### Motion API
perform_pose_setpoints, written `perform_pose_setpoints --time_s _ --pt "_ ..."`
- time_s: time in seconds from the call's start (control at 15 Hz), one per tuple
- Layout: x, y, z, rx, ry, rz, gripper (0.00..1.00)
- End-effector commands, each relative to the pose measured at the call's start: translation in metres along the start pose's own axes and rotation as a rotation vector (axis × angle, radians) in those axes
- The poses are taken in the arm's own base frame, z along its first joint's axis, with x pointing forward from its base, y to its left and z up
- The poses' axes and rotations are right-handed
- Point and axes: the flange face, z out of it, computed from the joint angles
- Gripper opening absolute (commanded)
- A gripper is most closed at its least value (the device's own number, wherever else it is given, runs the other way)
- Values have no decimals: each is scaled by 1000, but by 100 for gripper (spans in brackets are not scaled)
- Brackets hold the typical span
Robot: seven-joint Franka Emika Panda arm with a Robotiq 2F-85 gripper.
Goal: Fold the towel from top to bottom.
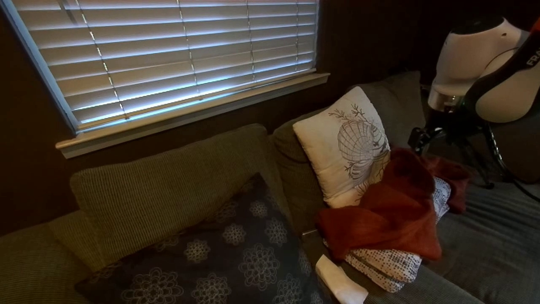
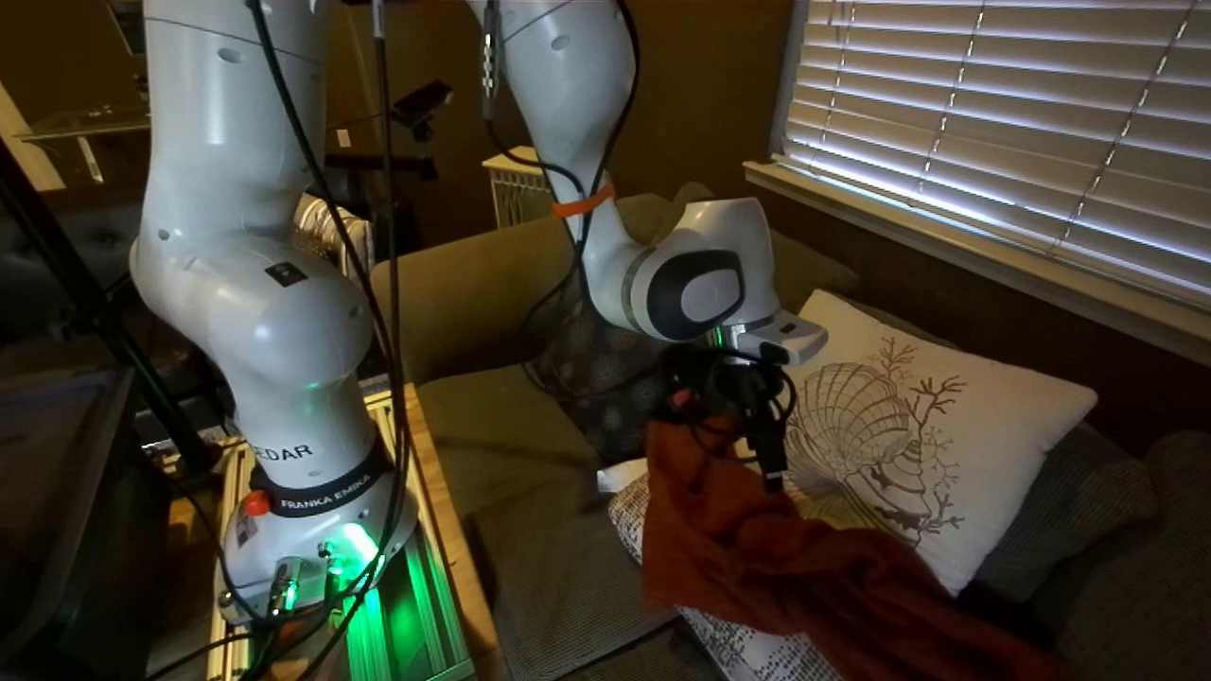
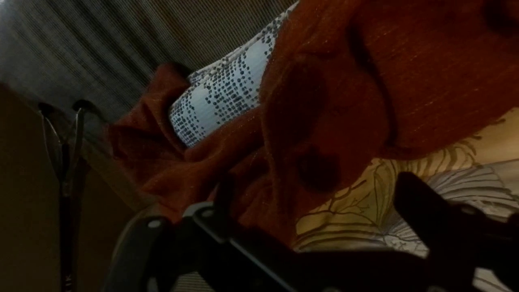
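The towel is a rumpled rust-red cloth (image 1: 392, 215) draped over a folded white speckled cloth (image 1: 390, 264) on the sofa seat. The towel also shows in an exterior view (image 2: 733, 539) and across the wrist view (image 3: 324, 89). My gripper (image 1: 433, 144) is over the towel's far end in an exterior view; it also shows in an exterior view (image 2: 727, 440) above the towel. In the wrist view the fingers (image 3: 316, 184) are spread wide, one over the towel and one over the white pillow, with nothing between them. Whether a fingertip touches the towel cannot be told.
A white pillow with a shell print (image 1: 350, 143) leans on the sofa back, touching the towel. A dark flowered pillow (image 1: 228, 253) and a white piece (image 1: 341, 280) lie nearby. The window sill (image 1: 202, 112) is above the sofa. Cables (image 2: 388, 284) hang along the arm.
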Motion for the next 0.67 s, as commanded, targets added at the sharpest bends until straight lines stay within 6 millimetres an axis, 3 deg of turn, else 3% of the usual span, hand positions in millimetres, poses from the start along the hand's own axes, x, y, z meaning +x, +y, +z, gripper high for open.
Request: perform_pose_setpoints --time_s 0.0,0.6 --pt "-14 5 -24 69 1 -72 100" --pt "-29 6 -46 126 -12 -100 100"
